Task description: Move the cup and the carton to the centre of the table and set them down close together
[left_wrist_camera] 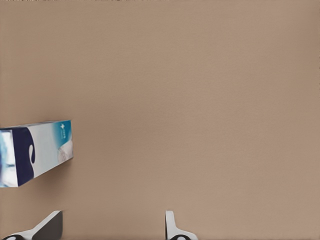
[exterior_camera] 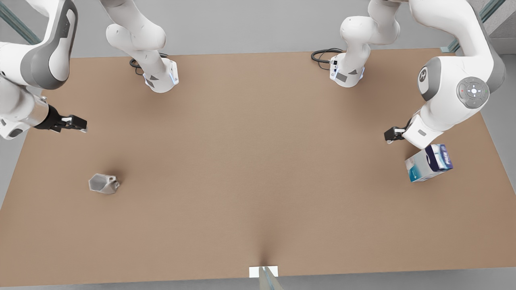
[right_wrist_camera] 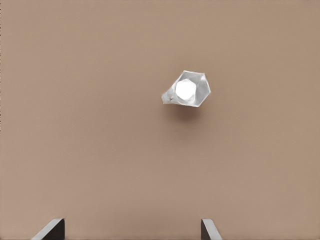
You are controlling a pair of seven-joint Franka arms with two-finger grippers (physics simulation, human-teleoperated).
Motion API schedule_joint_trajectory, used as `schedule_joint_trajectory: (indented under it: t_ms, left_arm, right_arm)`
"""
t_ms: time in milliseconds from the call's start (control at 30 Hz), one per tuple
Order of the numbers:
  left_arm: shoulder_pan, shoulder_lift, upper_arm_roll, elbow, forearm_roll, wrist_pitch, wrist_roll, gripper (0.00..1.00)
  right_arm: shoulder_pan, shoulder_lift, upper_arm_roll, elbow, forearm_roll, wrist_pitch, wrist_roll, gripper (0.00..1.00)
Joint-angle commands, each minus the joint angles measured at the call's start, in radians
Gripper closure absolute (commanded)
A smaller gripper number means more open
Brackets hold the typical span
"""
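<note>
On the table, the cup sits lower left and the carton right, far apart. Right gripper and left gripper hover nearby, fingers spread, ready to descend.

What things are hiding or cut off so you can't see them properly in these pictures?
- The carton: the left wrist view's edge cuts off one end, and its print is too blurry to read.
- The left gripper: in the front view the arm's own wrist covers most of it.
- The cup: the front view shows it at a slant, so part of its inside is hidden there.
- The right gripper: the right wrist view's edge cuts off all but the fingertips.
</note>
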State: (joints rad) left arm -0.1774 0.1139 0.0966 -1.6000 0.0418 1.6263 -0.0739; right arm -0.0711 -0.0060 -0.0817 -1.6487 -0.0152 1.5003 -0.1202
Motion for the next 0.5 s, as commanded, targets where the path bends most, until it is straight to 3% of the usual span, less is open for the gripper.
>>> schedule_joint_trajectory:
  t_ms: [0, 133, 300, 467]
  left_arm:
    - [0.003, 0.000, 0.000, 0.000, 0.006, 0.000, 0.000, 0.00]
    - [0.003, -0.002, 0.000, -0.008, 0.006, -0.002, 0.000, 0.00]
    - [0.007, 0.023, 0.026, -0.026, 0.043, 0.003, 0.000, 0.00]
    - [0.009, 0.024, 0.029, -0.026, 0.041, 0.003, 0.000, 0.00]
  right_arm:
    - [0.106, 0.000, 0.000, 0.001, 0.000, 0.000, 0.002, 0.00]
    - [0.105, 0.031, -0.001, 0.001, 0.004, 0.005, -0.004, 0.00]
    - [0.093, 0.209, -0.001, -0.019, -0.069, 0.251, -0.065, 0.00]
    - [0.019, 0.182, -0.010, -0.252, -0.077, 0.606, -0.464, 0.00]
